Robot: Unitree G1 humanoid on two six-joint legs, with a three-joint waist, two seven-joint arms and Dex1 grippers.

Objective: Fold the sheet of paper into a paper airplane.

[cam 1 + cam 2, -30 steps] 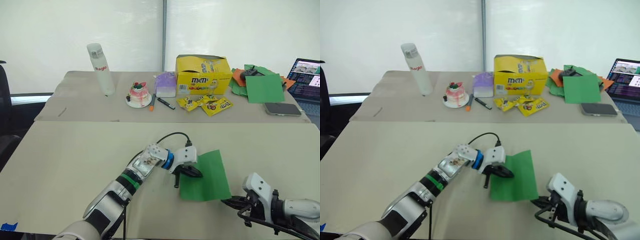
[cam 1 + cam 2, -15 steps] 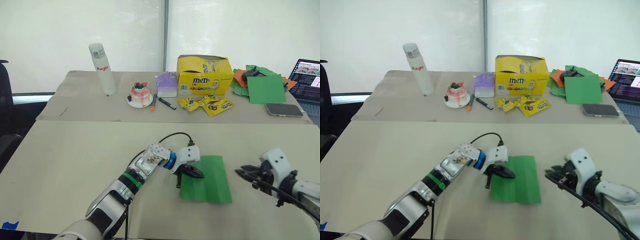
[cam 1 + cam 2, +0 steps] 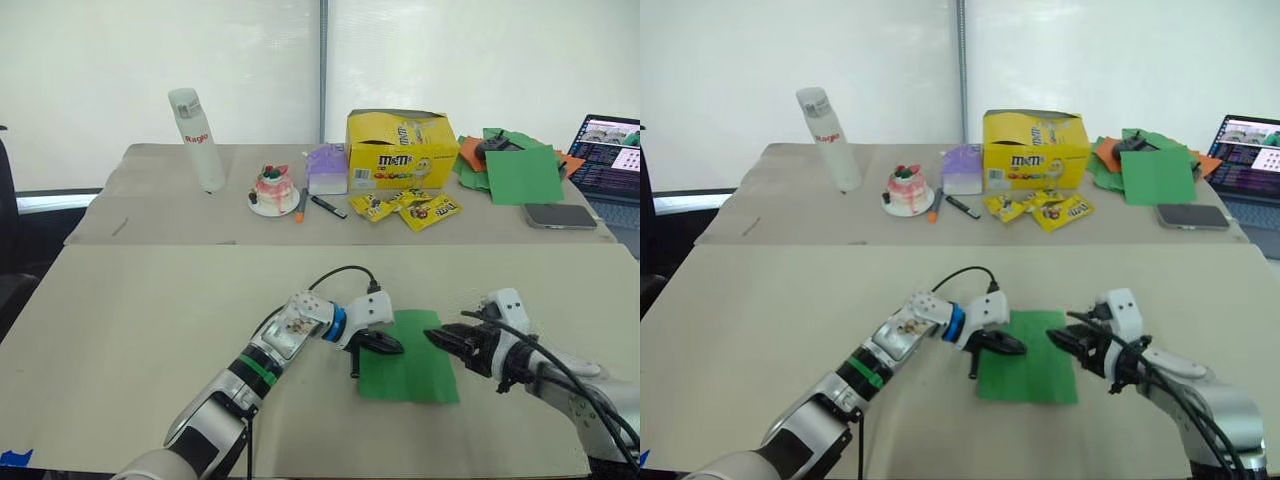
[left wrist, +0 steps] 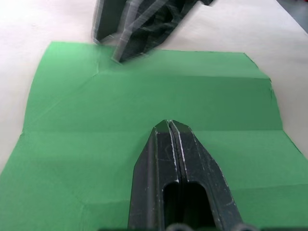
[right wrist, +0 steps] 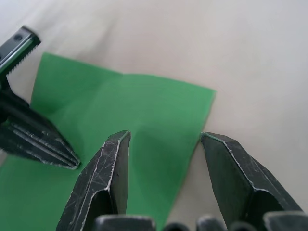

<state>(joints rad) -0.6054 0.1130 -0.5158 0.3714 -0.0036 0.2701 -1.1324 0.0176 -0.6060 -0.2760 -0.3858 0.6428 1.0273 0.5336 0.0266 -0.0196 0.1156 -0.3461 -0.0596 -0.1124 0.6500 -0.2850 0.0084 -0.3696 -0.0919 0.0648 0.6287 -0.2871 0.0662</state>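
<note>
The near beige worktop (image 3: 150,320) carries one flat, bright green sheet of paper (image 3: 415,365). The far beige worktop (image 3: 150,215) holds a white plastic bottle (image 3: 196,138), yellow cardboard candy box (image 3: 395,150), yellow candy packets (image 3: 410,207), dark smartphone (image 3: 560,215) and open laptop (image 3: 610,150).

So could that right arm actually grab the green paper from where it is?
Probably yes: the right gripper hangs open at the sheet of paper's right edge, nothing between them. The left gripper, shut, rests on the opposite side.
</note>
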